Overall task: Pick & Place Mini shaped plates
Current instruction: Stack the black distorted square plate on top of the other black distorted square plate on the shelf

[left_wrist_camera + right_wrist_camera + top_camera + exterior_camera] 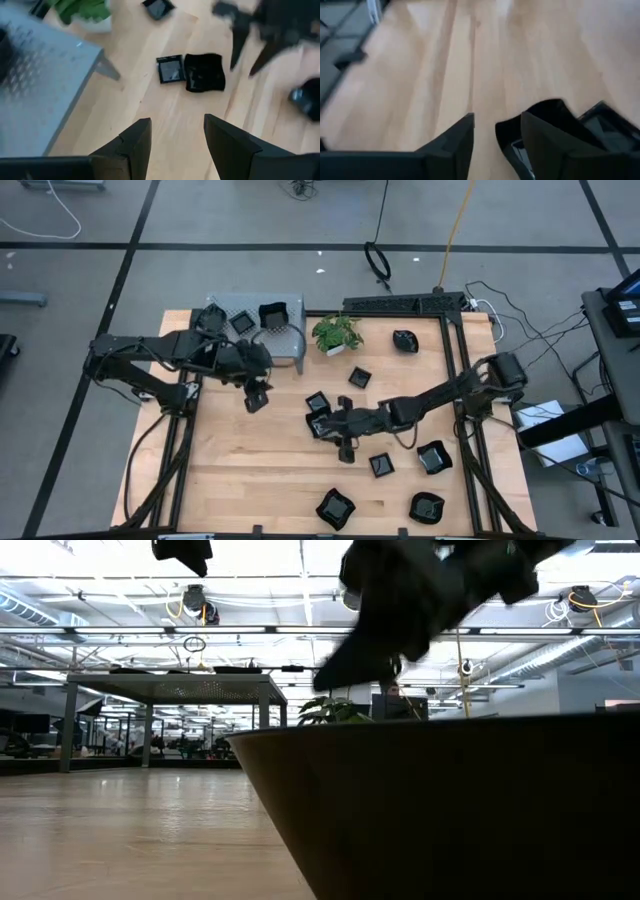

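The right gripper (318,423), jaws open and empty, hovers at the pair of mini plates (319,402) mid-table, nearer them than the open, empty left gripper (257,399), well apart beside the grey stand (290,340).

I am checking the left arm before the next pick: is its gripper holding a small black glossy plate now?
No, the left gripper is open with only bare wooden table between its fingers.

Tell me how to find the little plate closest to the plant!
Find the green plant at the table's far edge, beside the grey metal stand. Just right of it and nearer, a small square black plate sits alone, apart from the others.
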Robot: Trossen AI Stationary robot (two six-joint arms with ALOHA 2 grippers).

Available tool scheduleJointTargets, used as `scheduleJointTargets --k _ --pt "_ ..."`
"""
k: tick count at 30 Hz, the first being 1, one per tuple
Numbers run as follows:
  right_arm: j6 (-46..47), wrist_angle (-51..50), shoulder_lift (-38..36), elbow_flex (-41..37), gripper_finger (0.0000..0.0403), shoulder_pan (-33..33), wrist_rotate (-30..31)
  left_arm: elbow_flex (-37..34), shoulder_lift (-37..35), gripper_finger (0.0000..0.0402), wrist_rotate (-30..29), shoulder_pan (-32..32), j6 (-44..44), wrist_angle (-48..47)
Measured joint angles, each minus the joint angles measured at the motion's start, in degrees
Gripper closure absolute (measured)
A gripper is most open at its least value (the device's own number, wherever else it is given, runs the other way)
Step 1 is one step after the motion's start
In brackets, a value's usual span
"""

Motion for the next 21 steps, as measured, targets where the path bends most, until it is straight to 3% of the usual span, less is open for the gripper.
scheduleJointTargets --k 7,14,21 --pt "0.7 -11.8 -14.8 0.0 0.0248 0.1 0.5 -7.6 0.2 0.0215 0.4 -4.5 16.4 9.5" --pt "6.4 -30.4 -30.1 0.0 0.0256 0.1 9.5 -18.7 1.3 0.0215 0.5 -7.8 37.4 27.0" --pt "13.8 -43.7 -42.0 0.0 0.0257 0.1 10.8 -25.7 7.3 0.0215 0.5 -9.2 46.9 44.0"
